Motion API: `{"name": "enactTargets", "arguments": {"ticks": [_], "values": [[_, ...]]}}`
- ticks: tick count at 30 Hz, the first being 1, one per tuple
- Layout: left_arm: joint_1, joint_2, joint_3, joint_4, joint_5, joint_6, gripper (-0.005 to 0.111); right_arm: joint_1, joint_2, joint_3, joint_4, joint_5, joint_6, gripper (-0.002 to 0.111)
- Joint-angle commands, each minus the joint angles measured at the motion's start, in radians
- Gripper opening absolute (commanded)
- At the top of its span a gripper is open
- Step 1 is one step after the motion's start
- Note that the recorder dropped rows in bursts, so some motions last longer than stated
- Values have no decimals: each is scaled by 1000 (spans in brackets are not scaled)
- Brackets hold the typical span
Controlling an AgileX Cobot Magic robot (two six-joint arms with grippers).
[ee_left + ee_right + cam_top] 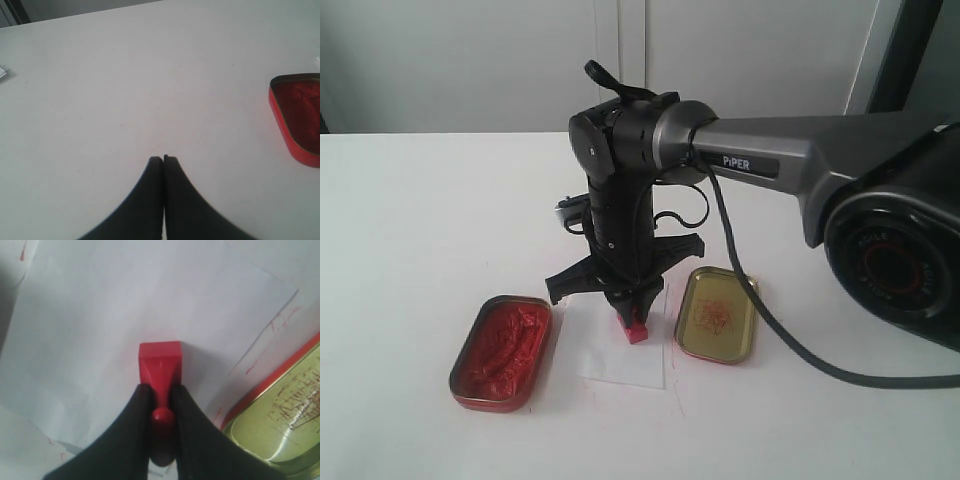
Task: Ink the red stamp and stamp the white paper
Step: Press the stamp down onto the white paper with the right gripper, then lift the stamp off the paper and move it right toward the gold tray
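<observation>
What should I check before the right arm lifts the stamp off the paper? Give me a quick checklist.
1. Grip: right gripper is shut on the handle of the red stamp. Ok.
2. Placement: the stamp's base sits on the white paper, well inside its edges. Ok.
3. Print made: the mark is hidden under the base. Cannot tell.
4. Paper held down: nothing pins the sheet, so it might lift with the stamp. Not ok.
5. Clearance: the gold tin lid lies beside the stamp, apart from it. Ok.
6. Other arm: left gripper is shut, over bare table near the ink tin, away from the paper. Ok.
</observation>
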Motion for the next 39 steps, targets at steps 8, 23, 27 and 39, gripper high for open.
{"name": "enactTargets", "arguments": {"ticks": [8,23,27,39], "values": [[1,-3,3,-3,1,3,0,4,-5,38,5,-76,25,0],[1,-3,3,-3,1,3,0,4,-143,38,-31,-64,25,0],[1,-3,3,-3,1,3,0,4,-169,38,-50,-49,25,0],[1,-3,3,-3,1,3,0,4,-199,38,-57,-35,23,0]]}}
